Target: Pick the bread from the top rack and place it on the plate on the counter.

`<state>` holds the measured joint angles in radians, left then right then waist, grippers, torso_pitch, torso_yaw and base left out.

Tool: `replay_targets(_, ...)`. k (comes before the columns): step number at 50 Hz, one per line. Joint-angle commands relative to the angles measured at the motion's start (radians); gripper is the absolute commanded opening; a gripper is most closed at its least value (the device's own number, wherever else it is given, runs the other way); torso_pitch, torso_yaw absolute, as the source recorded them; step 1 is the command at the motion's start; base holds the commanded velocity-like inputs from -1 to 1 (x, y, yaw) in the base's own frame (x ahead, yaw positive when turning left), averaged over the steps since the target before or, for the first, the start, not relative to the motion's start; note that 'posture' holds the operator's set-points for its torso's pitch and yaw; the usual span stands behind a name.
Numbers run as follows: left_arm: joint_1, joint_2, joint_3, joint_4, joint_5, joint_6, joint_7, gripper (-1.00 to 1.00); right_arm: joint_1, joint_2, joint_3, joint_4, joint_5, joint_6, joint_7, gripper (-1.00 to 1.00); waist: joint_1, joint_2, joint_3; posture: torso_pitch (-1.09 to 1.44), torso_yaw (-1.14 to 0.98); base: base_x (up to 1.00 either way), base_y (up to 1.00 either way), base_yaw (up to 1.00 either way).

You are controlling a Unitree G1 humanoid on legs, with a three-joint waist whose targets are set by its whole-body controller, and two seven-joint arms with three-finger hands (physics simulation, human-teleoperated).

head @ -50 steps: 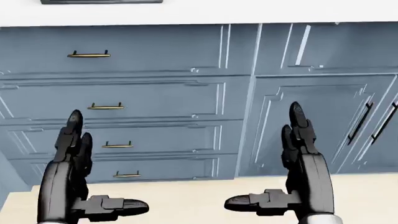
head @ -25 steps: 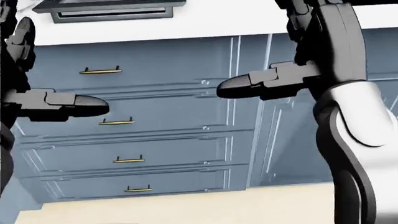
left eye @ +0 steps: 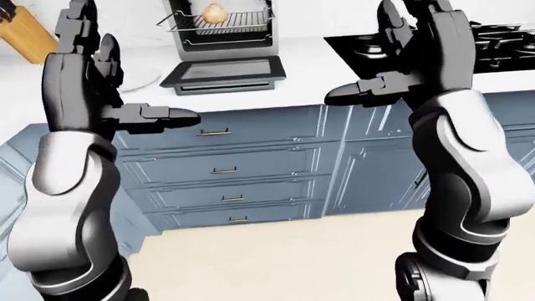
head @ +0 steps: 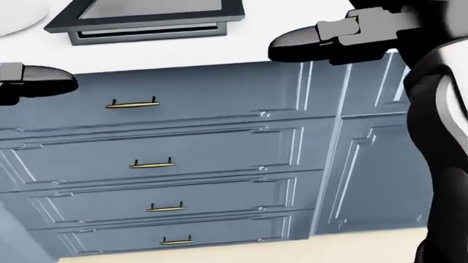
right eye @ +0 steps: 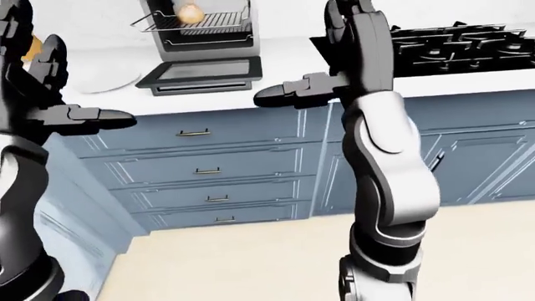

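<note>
So the bread (left eye: 214, 10), a small round pale-gold bun, sits on the top rack (left eye: 219, 23) of the toaster oven (left eye: 222, 28), up and off to the right of the left hand (left eye: 83, 75), up-left of the right hand (left eye: 418, 44), well apart from both. Prob. light, soft w/ a crust, squashes if pinched hard, may roll on the wire; best taken round its sides w/ a loose wrap, fingers over the top. Both hands are raised, spread wide, thumbs pointing inward, holding nothing. Oven door (left eye: 224, 72) lies dropped flat on the white counter (left eye: 309, 63), between the hands and the rack, so the reach has to go over it; the rack is pulled out and the bun is open from above, so there's room to lift it straight up. Plate (left eye: 140, 78) is white, partly behind the left hand, just left of the door. Knife block (left eye: 25, 31) stands up-left of the left hand; black cooktop (left eye: 493, 44) is beside the right hand. Blue drawers w/ brass pulls (head: 132, 104) are below both.
</note>
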<state>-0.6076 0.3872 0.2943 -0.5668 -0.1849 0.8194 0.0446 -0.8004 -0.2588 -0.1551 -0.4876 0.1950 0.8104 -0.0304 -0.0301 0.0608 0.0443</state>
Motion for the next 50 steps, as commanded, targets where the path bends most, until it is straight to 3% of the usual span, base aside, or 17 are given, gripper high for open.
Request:
replay_targets(1, -0.008, 0.012, 0.015, -0.023, -0.005, -0.005, 0.007, 1.00, -0.017, -0.003, -0.001, -0.025, 0.011, 0.003, -0.003, 1.00, 0.003, 0.024, -0.026, 0.00, 0.00, 0.35, 0.32, 0.00)
replay_targets(2, 0.001, 0.010, 0.022, -0.034, -0.010, -0.005, 0.011, 1.00, -0.016, -0.004, -0.004, -0.034, 0.015, 0.009, -0.007, 1.00, 0.002, 0.067, -0.058, 0.00, 0.00, 0.35, 0.34, 0.00)
replay_targets(3, 0.002, 0.011, 0.025, -0.035, -0.013, -0.005, 0.013, 1.00, -0.017, -0.005, -0.002, -0.036, 0.017, 0.012, -0.010, 1.00, 0.014, 0.027, -0.017, 0.00, 0.00, 0.36, 0.41, 0.00)
replay_targets(4, 0.001, 0.015, 0.029, -0.033, -0.016, -0.005, 0.015, 1.00, -0.021, -0.007, -0.002, -0.038, 0.020, 0.016, -0.010, 1.00, 0.016, 0.030, 0.001, 0.00, 0.00, 0.38, 0.42, 0.00)
replay_targets(11, -0.018, 0.056, 0.042, -0.065, -0.032, 0.047, 0.013, 1.00, -0.035, -0.011, -0.002, -0.040, 0.034, 0.013, -0.013, 1.00, 0.035, -0.053, 0.007, 0.00, 0.00, 0.38, 0.42, 0.00)
replay_targets(14, -0.022, 0.059, 0.041, -0.065, -0.031, 0.046, 0.018, 1.00, -0.041, -0.009, 0.000, -0.042, 0.040, 0.015, -0.017, 1.00, 0.039, -0.122, -0.016, 0.00, 0.00, 0.38, 0.42, 0.00)
replay_targets(15, -0.024, 0.059, 0.041, -0.065, -0.032, 0.046, 0.019, 1.00, -0.046, -0.011, 0.000, -0.043, 0.043, 0.018, -0.017, 1.00, 0.025, -0.089, -0.001, 0.00, 0.00, 0.37, 0.42, 0.00)
replay_targets(19, -0.012, 0.068, 0.057, -0.087, -0.037, 0.063, 0.020, 1.00, -0.043, -0.016, -0.002, -0.045, 0.058, 0.020, -0.018, 1.00, 0.025, -0.103, -0.021, 0.00, 0.00, 0.38, 0.39, 0.00)
replay_targets(21, -0.013, 0.077, 0.068, -0.095, -0.044, 0.076, 0.021, 1.00, -0.049, -0.023, 0.000, -0.047, 0.059, 0.027, -0.013, 1.00, 0.016, -0.082, -0.014, 0.00, 0.00, 0.38, 0.30, 0.00)
replay_targets(24, -0.012, 0.081, 0.072, -0.104, -0.050, 0.083, 0.025, 1.00, -0.062, -0.024, 0.000, -0.045, 0.058, 0.035, -0.016, 1.00, 0.002, -0.030, -0.006, 0.00, 0.00, 0.38, 0.29, 0.00)
replay_targets(26, -0.012, 0.086, 0.073, -0.109, -0.054, 0.089, 0.026, 1.00, -0.075, -0.025, -0.003, -0.040, 0.057, 0.040, -0.023, 1.00, 0.006, 0.050, -0.030, 0.00, 0.00, 0.34, 0.28, 0.00)
replay_targets(35, -0.021, 0.116, 0.096, -0.131, -0.077, 0.125, 0.023, 1.00, -0.099, -0.033, 0.002, -0.050, 0.053, 0.052, -0.026, 1.00, 0.017, -0.003, 0.002, 0.00, 0.00, 0.07, 0.06, 0.00)
replay_targets(38, -0.021, 0.121, 0.094, -0.132, -0.080, 0.124, 0.023, 1.00, -0.094, -0.036, 0.001, -0.061, 0.049, 0.050, -0.022, 1.00, 0.029, -0.044, -0.013, 0.00, 0.00, 0.00, 0.23, 0.00)
replay_targets(41, -0.009, 0.118, 0.091, -0.133, -0.076, 0.115, 0.023, 1.00, -0.092, -0.037, -0.002, -0.068, 0.050, 0.046, -0.017, 1.00, 0.040, -0.127, -0.027, 0.00, 0.00, 0.03, 0.42, 0.00)
replay_targets(42, -0.008, 0.117, 0.089, -0.133, -0.075, 0.116, 0.023, 1.00, -0.089, -0.036, -0.001, -0.067, 0.047, 0.042, -0.017, 1.00, 0.033, -0.079, -0.011, 0.00, 0.00, 0.07, 0.44, 0.00)
replay_targets(46, -0.011, 0.118, 0.090, -0.139, -0.075, 0.121, 0.022, 1.00, -0.091, -0.033, -0.004, -0.072, 0.049, 0.046, -0.021, 1.00, 0.024, -0.095, -0.029, 0.00, 0.00, 0.08, 0.44, 0.00)
replay_targets(50, -0.009, 0.117, 0.087, -0.139, -0.069, 0.116, 0.021, 1.00, -0.087, -0.033, -0.006, -0.086, 0.052, 0.055, -0.025, 1.00, 0.016, -0.060, -0.011, 0.00, 0.00, 0.08, 0.44, 0.00)
